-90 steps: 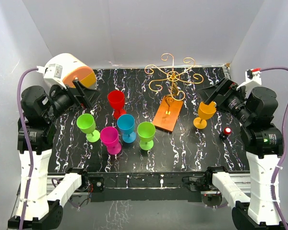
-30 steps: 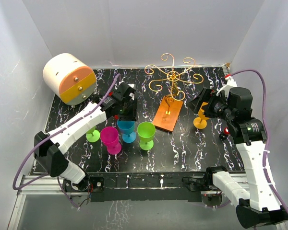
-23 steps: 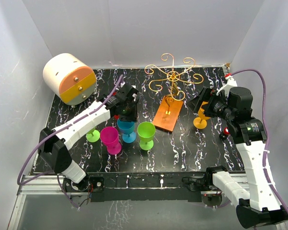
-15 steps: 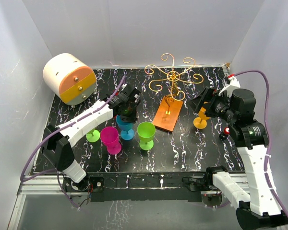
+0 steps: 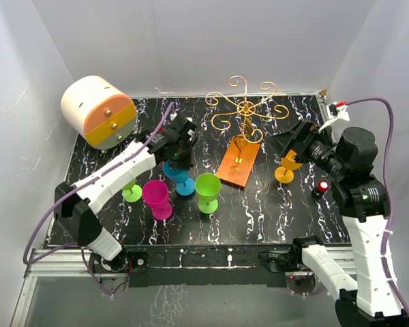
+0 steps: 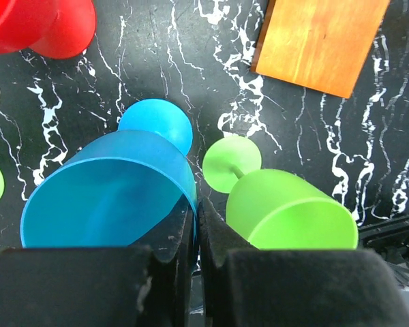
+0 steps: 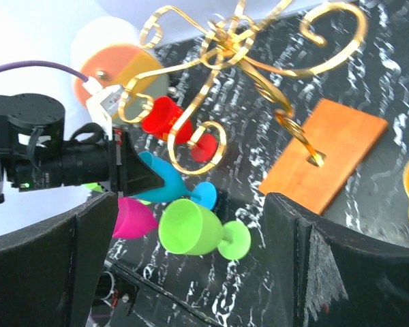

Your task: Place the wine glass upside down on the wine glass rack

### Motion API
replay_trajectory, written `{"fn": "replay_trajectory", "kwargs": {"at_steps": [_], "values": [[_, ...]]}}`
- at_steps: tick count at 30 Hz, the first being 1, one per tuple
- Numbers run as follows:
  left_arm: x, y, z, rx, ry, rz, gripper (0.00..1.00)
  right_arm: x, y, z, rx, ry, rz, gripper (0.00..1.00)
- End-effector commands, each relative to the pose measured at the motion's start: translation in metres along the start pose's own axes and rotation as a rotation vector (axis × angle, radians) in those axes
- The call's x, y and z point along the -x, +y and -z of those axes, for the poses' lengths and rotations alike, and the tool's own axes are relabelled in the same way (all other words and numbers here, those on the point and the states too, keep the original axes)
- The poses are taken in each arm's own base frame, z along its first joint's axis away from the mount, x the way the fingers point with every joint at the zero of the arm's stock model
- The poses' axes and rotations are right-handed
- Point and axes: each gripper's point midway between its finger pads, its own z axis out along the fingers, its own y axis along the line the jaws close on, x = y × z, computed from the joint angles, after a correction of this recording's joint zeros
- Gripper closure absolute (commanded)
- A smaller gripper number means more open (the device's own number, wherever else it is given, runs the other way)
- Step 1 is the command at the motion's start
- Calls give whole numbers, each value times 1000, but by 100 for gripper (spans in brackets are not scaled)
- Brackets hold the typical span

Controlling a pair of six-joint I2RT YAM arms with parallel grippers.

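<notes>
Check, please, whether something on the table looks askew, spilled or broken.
Nothing is spilled or broken. The blue glass stands out: the left gripper pinches its rim, and it seems to lean a little. The rack also has its base lying askew to the table edges.

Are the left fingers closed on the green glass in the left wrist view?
No, the left fingers pinch the rim of the blue glass; the green glass sits beside them, outside the grip.
</notes>
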Motion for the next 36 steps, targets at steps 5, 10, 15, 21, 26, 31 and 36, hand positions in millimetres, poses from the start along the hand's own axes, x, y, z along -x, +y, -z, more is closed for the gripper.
{"fn": "replay_trajectory", "kwargs": {"at_steps": [5,10,15,21,26,31,36], "values": [[25,-9,102,-192,-222,8,100,50,85,22,365,-139,20,13],[43,-9,164,-293,-399,23,100,64,107,22,471,-137,8,12],[53,-1,221,-383,-592,27,100,74,111,19,494,-168,12,12],[61,2,291,-543,-899,-65,100,89,127,18,579,-191,-6,13],[75,5,329,-567,-1042,-80,100,103,133,14,599,-214,-17,13],[93,17,357,-563,-1211,2,100,109,134,3,616,-220,-68,16],[107,10,379,-625,-1342,19,100,113,155,-18,638,-220,-126,17]]}}
